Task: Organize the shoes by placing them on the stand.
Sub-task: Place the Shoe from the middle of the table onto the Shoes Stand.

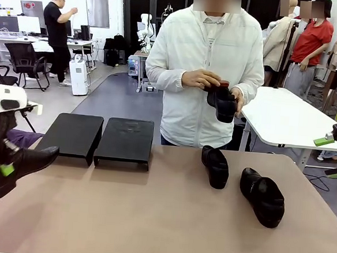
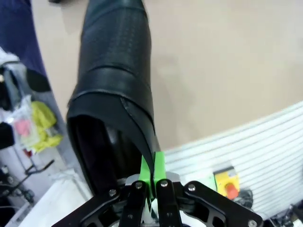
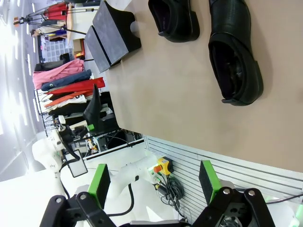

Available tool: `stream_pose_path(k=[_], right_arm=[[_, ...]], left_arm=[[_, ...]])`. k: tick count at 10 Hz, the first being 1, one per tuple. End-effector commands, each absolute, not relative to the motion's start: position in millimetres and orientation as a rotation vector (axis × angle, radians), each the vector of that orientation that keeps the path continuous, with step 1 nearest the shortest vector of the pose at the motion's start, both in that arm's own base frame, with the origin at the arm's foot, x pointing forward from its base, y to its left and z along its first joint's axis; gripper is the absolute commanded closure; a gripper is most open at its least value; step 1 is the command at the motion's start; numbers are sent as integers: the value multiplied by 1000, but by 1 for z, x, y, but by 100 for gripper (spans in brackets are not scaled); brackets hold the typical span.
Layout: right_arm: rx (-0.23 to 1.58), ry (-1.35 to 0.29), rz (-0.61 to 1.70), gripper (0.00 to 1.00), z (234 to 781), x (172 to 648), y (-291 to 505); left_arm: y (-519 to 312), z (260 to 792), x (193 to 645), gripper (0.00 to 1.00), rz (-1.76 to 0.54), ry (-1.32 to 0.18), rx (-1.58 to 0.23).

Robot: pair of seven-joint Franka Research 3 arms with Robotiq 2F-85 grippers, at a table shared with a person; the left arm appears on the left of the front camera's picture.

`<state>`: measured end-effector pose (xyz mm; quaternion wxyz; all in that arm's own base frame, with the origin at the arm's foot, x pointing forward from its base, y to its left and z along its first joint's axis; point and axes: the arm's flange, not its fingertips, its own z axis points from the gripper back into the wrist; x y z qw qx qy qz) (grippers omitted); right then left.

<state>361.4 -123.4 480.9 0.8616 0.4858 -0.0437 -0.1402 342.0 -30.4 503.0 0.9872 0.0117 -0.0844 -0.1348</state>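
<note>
Green-padded, the left gripper clamps one black shoe by its rim above the beige table; the right gripper gapes wide. Two shoes lie right of the stand; a person holds a fourth, office desks behind.

Four black shoes are counted: one shoe pinched in the left gripper, one shoe in the person's hands well beyond both grippers, and two shoes on the table left of the right gripper. Two stand trays sit beyond the left gripper. There are two grippers and one person at the table.
</note>
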Motion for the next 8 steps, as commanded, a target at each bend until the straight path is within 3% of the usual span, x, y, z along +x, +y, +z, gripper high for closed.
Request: stream_pose_path(k=[1,3,5,8], right_arm=[[1015,-82,-297,0,484,361,-124],[1015,-82,-297,0,484,361,-124],[1015,-82,-297,0,484,361,-124],[1015,-82,-297,0,484,361,-124]], left_arm=[[-18,519,421,100,-267,-256,-43],[3,524,473,100,-179,-337,-82],[12,511,518,100,-147,-524,0],[20,475,547,100,-185,-647,75]])
